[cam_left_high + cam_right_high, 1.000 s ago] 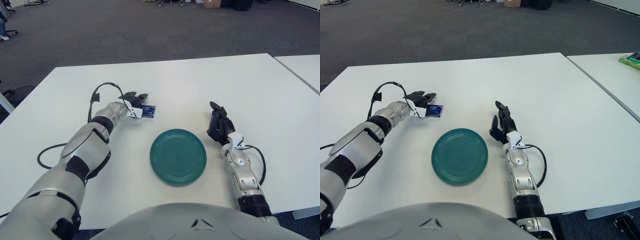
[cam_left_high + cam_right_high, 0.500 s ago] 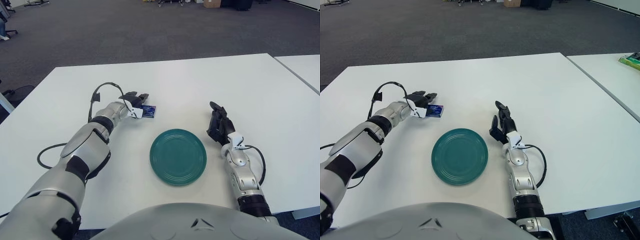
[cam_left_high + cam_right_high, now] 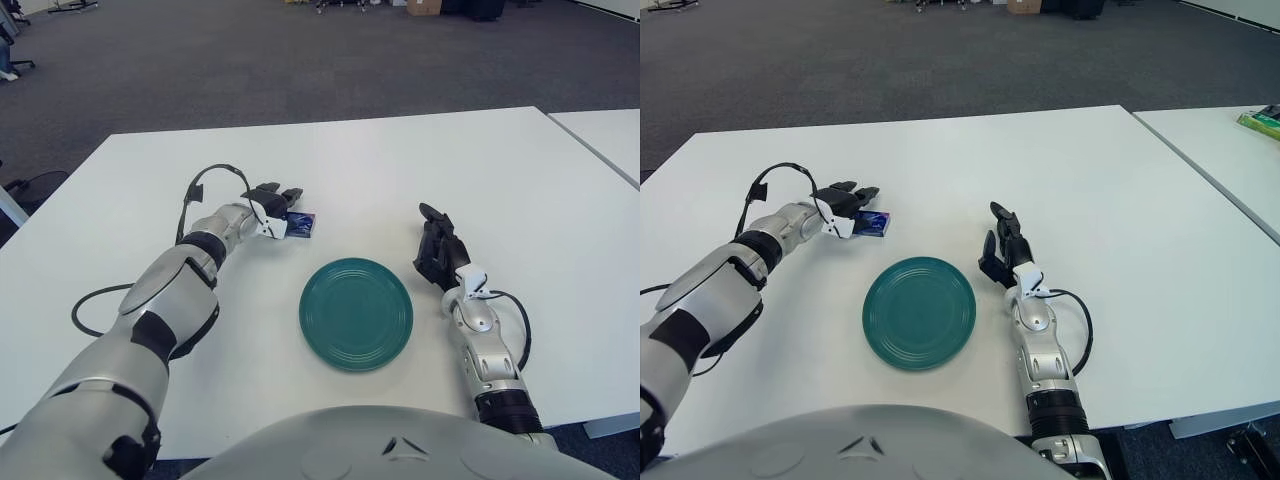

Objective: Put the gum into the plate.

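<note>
Since the earlier frames we see the left hand (image 3: 272,207) and the gum (image 3: 303,225) it grips shifted slightly toward the robot's right — a small move, with the packet now a touch closer to the plate (image 3: 356,313). The right hand (image 3: 438,252) has not moved.

The left hand reaches forward with its arm stretched low over the tabletop (image 3: 420,170), fingers closed on the near-left end of the small blue gum packet; the packet sticks out past the fingertips toward the right. We cannot tell whether the packet is lifted clear of the surface or touching it. The green plate lies to the right of this hand and nearer the robot, apart from the gum. Beyond the plate's right side shows the right hand — fingers relaxed, holding nothing.
</note>
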Controlling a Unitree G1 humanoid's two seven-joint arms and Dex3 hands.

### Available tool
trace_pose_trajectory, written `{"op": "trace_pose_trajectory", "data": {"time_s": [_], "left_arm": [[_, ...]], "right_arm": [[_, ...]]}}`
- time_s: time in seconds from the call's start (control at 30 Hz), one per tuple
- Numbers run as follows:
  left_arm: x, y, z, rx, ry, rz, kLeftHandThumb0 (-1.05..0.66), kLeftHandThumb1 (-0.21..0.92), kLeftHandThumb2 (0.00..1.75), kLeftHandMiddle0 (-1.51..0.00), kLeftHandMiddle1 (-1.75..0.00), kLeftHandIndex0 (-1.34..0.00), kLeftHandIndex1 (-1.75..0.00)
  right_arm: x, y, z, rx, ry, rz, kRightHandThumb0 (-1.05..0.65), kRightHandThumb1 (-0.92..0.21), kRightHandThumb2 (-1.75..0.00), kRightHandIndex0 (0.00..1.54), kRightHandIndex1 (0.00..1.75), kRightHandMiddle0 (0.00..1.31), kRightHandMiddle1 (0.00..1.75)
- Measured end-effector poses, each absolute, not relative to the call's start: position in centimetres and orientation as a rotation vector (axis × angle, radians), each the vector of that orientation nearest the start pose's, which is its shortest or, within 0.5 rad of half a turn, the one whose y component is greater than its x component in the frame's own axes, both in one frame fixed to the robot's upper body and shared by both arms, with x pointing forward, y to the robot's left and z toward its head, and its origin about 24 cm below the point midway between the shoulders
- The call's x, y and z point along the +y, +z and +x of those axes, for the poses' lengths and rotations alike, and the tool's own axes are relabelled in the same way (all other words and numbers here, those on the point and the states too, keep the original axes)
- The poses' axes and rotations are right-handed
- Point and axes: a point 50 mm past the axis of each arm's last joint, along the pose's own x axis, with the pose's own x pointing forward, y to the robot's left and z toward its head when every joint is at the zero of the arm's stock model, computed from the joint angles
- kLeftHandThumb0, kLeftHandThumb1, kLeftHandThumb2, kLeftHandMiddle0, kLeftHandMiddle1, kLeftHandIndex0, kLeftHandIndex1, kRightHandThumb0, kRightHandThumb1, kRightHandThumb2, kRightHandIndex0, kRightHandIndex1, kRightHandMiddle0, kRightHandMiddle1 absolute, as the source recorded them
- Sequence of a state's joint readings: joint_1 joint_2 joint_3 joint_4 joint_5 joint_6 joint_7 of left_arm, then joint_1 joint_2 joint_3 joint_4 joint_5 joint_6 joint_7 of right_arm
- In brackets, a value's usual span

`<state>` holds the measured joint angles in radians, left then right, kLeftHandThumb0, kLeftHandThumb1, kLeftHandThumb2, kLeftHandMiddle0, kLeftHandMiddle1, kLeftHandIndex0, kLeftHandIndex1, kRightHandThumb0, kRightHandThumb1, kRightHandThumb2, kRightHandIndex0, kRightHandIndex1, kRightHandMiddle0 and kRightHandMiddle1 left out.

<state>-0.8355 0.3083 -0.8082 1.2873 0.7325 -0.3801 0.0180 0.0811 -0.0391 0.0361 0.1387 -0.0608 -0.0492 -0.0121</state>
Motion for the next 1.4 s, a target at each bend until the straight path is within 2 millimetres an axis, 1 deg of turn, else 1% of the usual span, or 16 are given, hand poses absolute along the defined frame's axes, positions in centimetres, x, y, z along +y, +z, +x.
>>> {"op": "trace_pose_trajectory", "data": {"time_s": [0.23,0.5,0.53,0.6,0.7,0.73,0.77,1.0,1.17,1.4], "left_arm": [[13.5,0.2,34.1,-0.008,-0.842,1.575,-1.05,0.92,0.40,0.00,0.00,-0.04,-0.02],[13.5,0.0,32.5,-0.173,-0.797,1.494,-1.05,0.92,0.43,-0.04,-0.02,-0.13,-0.08],[13.4,0.0,32.4,-0.186,-0.782,1.477,-1.05,0.92,0.43,-0.05,-0.02,-0.13,-0.11],[13.5,0.0,32.2,-0.200,-0.750,1.443,-1.05,0.92,0.44,-0.08,-0.01,-0.05,-0.30],[13.7,-0.2,31.9,-0.201,-0.702,1.389,-1.05,0.92,0.45,-0.11,-0.01,-0.02,-0.43],[13.7,-0.2,31.9,-0.204,-0.690,1.376,-1.05,0.92,0.45,-0.11,-0.01,-0.01,-0.45],[13.8,-0.1,31.8,-0.206,-0.677,1.364,-1.05,0.92,0.46,-0.12,-0.01,-0.01,-0.51],[14.0,0.1,31.4,-0.238,-0.622,1.311,-1.05,0.92,0.48,-0.16,-0.01,0.00,-0.76],[14.1,0.3,30.9,-0.256,-0.611,1.288,-1.05,0.92,0.51,-0.16,0.00,0.00,-0.85],[14.3,0.7,30.8,-0.263,-0.590,1.276,-1.05,0.92,0.54,-0.16,0.00,0.00,-0.91]], "right_arm": [[-15.3,-0.5,23.1,0.170,0.009,-0.089,-0.64,-0.92,-1.00,0.14,0.00,0.00,0.45],[-15.3,-0.6,23.1,0.173,0.006,-0.079,-0.63,-0.92,-1.00,0.15,0.00,0.00,0.43],[-15.3,-0.6,23.1,0.173,0.005,-0.079,-0.63,-0.92,-1.00,0.15,0.00,0.00,0.43],[-15.3,-0.6,23.1,0.173,0.005,-0.080,-0.64,-0.92,-1.00,0.15,0.00,0.00,0.43],[-15.3,-0.6,23.1,0.173,0.006,-0.081,-0.64,-0.92,-1.00,0.15,0.00,0.00,0.44],[-15.3,-0.6,23.1,0.173,0.006,-0.081,-0.64,-0.92,-1.00,0.15,0.00,0.00,0.44],[-15.3,-0.6,23.1,0.172,0.006,-0.082,-0.64,-0.92,-1.00,0.15,0.00,0.00,0.44],[-15.3,-0.5,23.3,0.168,0.007,-0.080,-0.64,-0.92,-0.99,0.14,0.00,0.00,0.46],[-15.2,-0.4,23.5,0.164,0.009,-0.081,-0.64,-0.92,-0.99,0.14,0.00,0.00,0.44],[-15.2,-0.4,23.5,0.163,0.008,-0.096,-0.63,-0.92,-0.99,0.13,0.00,0.00,0.42]]}}
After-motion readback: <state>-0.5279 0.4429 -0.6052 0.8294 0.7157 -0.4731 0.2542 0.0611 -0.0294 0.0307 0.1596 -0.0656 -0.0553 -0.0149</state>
